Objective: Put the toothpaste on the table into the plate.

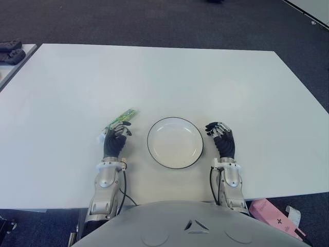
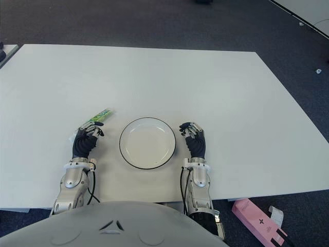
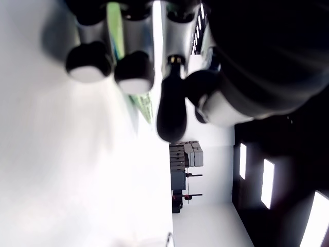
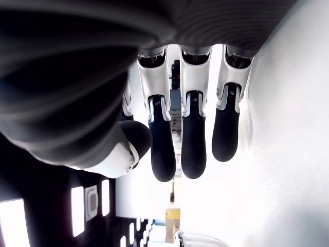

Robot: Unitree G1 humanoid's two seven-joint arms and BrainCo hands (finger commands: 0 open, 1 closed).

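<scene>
White tabletop (image 1: 216, 77) lay under both my hands. My left hand (image 1: 115, 142) hovered with fingers loosely curled, empty, over the green toothpaste (image 1: 123, 117). A dark-rimmed plate (image 1: 175, 142) sat bare between it and my right hand (image 1: 222, 139), fingers relaxed. Dark carpet (image 1: 154, 20) lay beyond; a pink box (image 1: 275, 218) sat on the floor.

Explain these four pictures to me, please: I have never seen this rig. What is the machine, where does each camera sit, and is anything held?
This is a humanoid robot with two fingered hands. The two wide pictures come from cameras on its head, looking down at a white table. The two close-ups come from a camera on each wrist. An empty plate lies between the hands. The left hand sits at a green toothpaste tube, fingers over its middle; no firm grasp shows yet. The right hand, beside the plate on its right, holds nothing.
</scene>
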